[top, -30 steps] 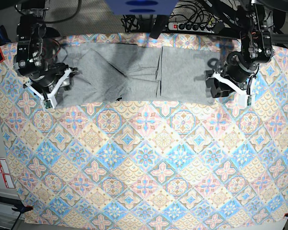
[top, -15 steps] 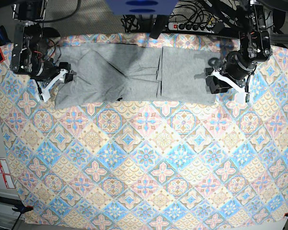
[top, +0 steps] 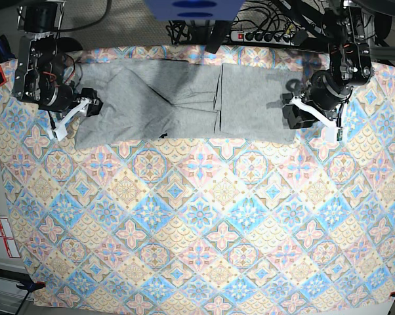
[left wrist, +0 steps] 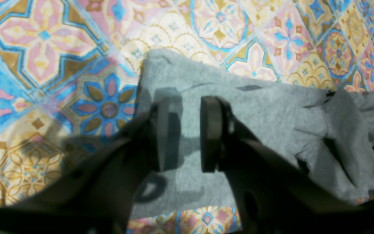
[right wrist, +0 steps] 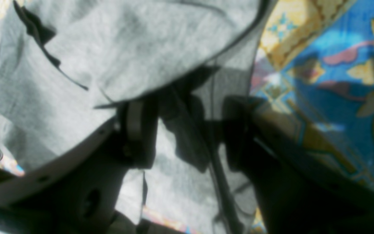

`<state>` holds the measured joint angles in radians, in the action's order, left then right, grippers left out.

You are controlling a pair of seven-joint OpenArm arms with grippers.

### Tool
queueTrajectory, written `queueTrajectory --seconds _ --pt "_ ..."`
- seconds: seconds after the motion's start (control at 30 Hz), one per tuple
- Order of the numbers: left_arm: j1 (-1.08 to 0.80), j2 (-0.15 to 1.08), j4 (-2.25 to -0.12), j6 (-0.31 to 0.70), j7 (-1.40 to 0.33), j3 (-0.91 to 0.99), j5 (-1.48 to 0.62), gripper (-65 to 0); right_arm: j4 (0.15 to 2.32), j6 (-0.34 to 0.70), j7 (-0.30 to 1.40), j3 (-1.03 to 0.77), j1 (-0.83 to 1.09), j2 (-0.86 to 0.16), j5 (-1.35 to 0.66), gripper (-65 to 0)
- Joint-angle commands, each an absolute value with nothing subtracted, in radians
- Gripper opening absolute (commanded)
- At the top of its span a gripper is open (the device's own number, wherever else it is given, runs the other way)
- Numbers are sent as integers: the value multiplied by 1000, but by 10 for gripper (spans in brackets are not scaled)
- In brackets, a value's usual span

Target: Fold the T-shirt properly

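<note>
The grey T-shirt [top: 178, 98] lies folded into a long band across the back of the patterned tablecloth [top: 197, 216]. My left gripper [top: 292, 117] hovers over the band's right end. In the left wrist view the gripper [left wrist: 187, 133] stands open, and the T-shirt [left wrist: 255, 123] shows flat beneath the gap. My right gripper [top: 86, 108] is at the band's left end. In the right wrist view it [right wrist: 187, 130] is partly open, with a raised edge of the T-shirt [right wrist: 109, 48] running between its fingers [right wrist: 138, 130].
A power strip [top: 263, 36] and cables lie behind the table's back edge. A blue object [top: 191, 10] sits at the top centre. Both arm bases stand at the back corners. The tablecloth runs from the shirt to the front edge.
My right gripper has drawn back and down toward the left rear corner, off the shirt's front-left corner. The left gripper has shifted slightly toward the back. The shirt lies as before.
</note>
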<state>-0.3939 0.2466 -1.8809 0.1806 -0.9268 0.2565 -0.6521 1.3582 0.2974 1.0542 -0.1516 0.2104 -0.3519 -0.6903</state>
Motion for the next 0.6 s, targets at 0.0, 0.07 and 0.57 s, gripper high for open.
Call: queueTrajectory --seconds 0.0,0.07,0.57 --pt "-390 254 -1899 185 -909 259 -662 -482 1345 289 1066 -148 213 -357 -665 -335" --pt "-390 254 -1899 185 -909 259 -662 -482 1343 289 1067 -145 214 -357 -665 -335" --pt "-390 254 -1899 185 -909 259 -662 -482 1454 291 1112 -193 214 -386 -700 -335"
